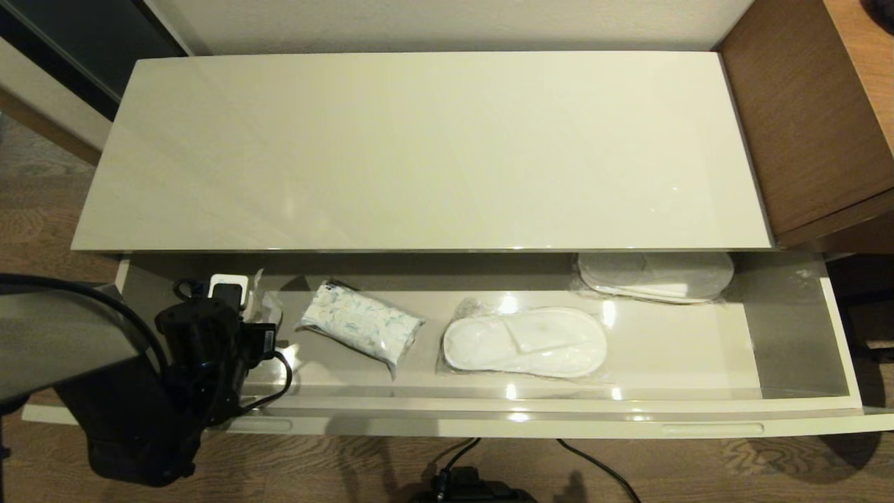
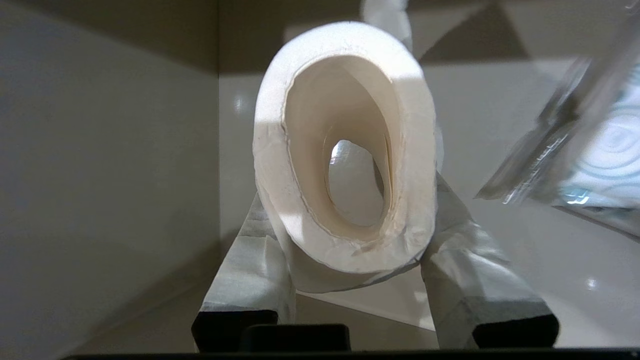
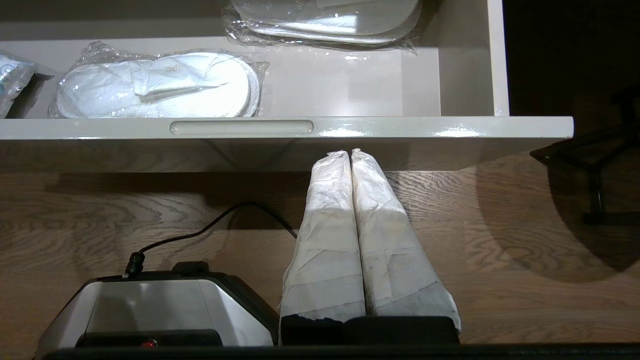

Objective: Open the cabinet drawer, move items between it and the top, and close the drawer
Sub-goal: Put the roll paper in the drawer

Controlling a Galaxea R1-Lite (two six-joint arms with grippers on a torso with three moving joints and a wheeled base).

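The cabinet drawer [image 1: 489, 423] stands pulled out below the top [image 1: 433, 154], which is bare. At the drawer's left end my left gripper [image 1: 241, 311] reaches down inside. In the left wrist view the left gripper [image 2: 350, 200] is shut on the white toilet paper roll [image 2: 415, 165]. Its padded fingers [image 2: 250, 260] press both sides, and the roll is squeezed into an oval with the cream core facing the camera. In the head view the arm hides most of the roll. My right gripper [image 3: 350, 152] is shut and empty, parked over the floor just below the drawer front [image 3: 400, 127].
In the drawer lie a white packet with green-blue print [image 1: 360, 328] [image 2: 600, 150] and two wrapped slipper pairs [image 1: 524, 342] [image 1: 656, 276]. Brown wooden furniture [image 1: 803, 119] stands to the right. The robot base and its cable [image 3: 150, 310] sit on the wood floor.
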